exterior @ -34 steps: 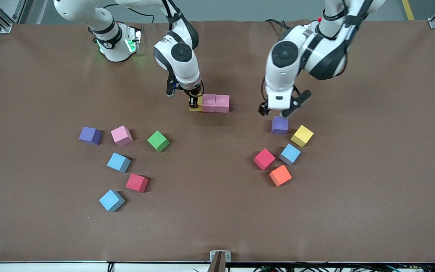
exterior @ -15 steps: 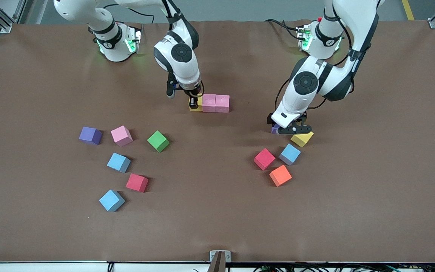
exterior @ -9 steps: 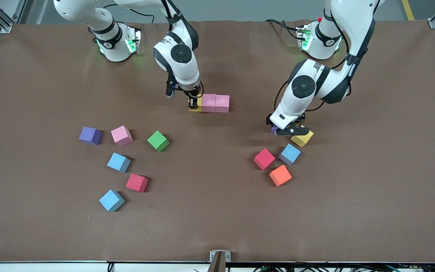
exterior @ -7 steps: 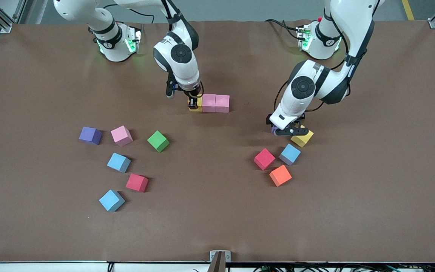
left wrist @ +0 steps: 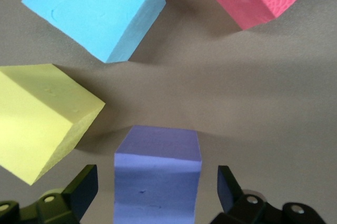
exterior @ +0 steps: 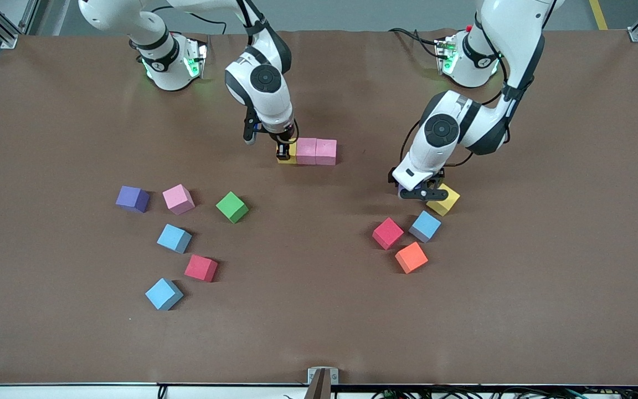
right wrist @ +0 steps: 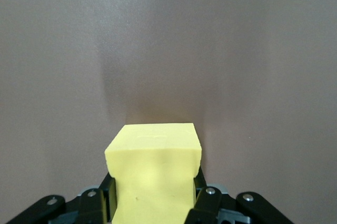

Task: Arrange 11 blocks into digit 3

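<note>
My right gripper is shut on a yellow block, low at the table. It holds the block against the end of a row of two pink blocks in the middle of the table. My left gripper is down at the table with its fingers open on either side of a purple block, not touching it. In the front view the hand hides that block. Beside it lie another yellow block, a light blue one and a red one.
An orange block lies nearest the front camera in the left arm's cluster. Toward the right arm's end lie purple, pink, green, red and two light blue blocks.
My left gripper has come down from above the purple block and now straddles it, still open. The right arm has not moved and keeps its hold on the yellow block.
</note>
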Tool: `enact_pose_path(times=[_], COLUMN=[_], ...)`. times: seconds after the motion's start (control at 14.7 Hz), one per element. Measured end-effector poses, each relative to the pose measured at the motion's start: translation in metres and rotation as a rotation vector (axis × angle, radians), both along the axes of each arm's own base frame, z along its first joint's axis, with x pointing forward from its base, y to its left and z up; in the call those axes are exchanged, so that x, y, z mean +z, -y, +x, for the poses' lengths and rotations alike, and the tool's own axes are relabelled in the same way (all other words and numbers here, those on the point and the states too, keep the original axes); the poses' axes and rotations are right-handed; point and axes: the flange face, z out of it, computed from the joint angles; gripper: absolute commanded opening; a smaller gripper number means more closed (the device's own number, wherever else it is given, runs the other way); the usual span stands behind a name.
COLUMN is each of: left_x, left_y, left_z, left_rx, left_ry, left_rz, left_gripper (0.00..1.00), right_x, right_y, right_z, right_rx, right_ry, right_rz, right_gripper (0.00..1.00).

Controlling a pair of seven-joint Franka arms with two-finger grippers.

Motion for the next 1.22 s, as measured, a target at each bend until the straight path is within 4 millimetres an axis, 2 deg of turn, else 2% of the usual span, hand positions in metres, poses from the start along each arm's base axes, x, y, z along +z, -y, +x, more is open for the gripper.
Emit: enact_pose_path(times=[0.41, 0.61, 0.75, 1.09, 1.22], left_x=[0.0001, -0.0018, -0.0046, -0.0084, -0.0071], left_y=[0.0015, 0.0008, -0.0002, -0.002, -0.0021], left_z=[0.0017, 0.0002, -0.0019, -0.005, -0.0044], left_rx=[-0.018, -0.018, -0.019, -0.018, -0.009], left_ry=[0.026, 0.023, 0.017, 0.013, 0.016], left_rz=[-0.018, -0.017, -0.014, -0.012, -0.013], left_gripper=[0.94, 0.85, 0.78, 0.44, 0.37], right_x=[0.0, 0.0002, 0.0001, 0.0, 0.0], right_y=[0.0, -0.0001, -0.0004, -0.001, -0.0011], right_z=[0.0003, 0.0008, 0.0023, 0.0038, 0.0038], right_rx=[-0.004, -0.006, -0.009, -0.012, -0.012], right_ry=[-0.001, -0.001, -0.001, 0.0, -0.001], right_rz=[0.001, 0.002, 0.003, 0.004, 0.004], right_gripper=[0.0, 0.0, 0.0, 0.02, 0.01])
